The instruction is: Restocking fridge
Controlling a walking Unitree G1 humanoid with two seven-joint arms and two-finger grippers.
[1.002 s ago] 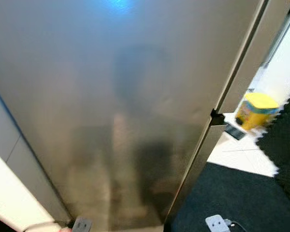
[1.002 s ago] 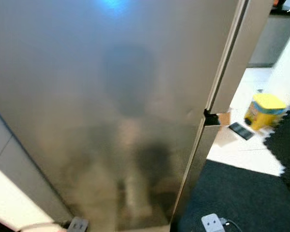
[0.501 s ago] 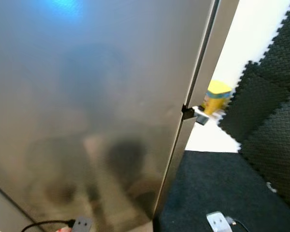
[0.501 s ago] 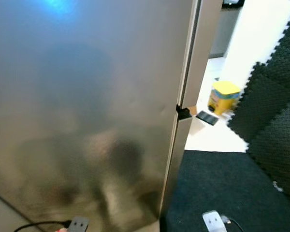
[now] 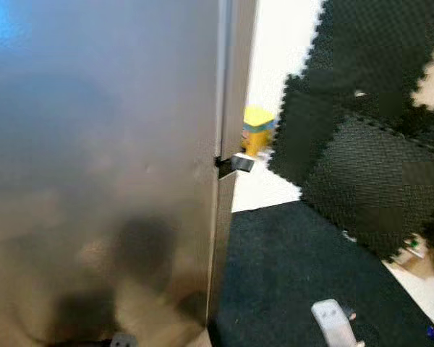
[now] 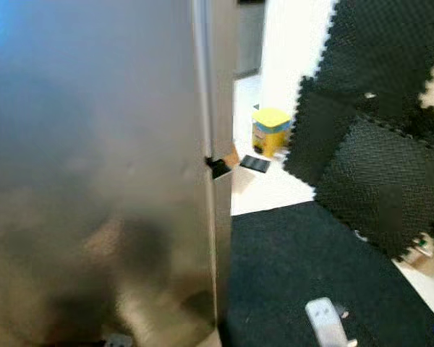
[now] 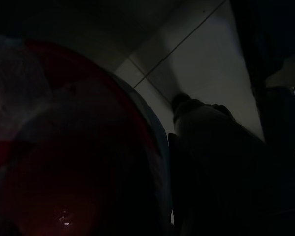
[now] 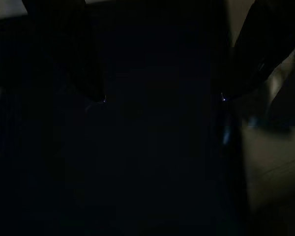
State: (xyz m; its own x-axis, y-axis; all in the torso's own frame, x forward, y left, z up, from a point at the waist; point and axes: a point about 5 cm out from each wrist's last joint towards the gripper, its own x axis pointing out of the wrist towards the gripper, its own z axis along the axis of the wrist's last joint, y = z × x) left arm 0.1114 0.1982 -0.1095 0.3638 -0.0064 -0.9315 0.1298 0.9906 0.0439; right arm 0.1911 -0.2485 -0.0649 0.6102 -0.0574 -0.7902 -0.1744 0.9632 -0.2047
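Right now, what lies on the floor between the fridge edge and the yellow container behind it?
In the right eye view, a small flat black object lies on the pale floor between the fridge edge and the yellow container.

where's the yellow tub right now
In the right eye view the yellow tub stands on the pale floor past the fridge edge, left of the black foam mats.
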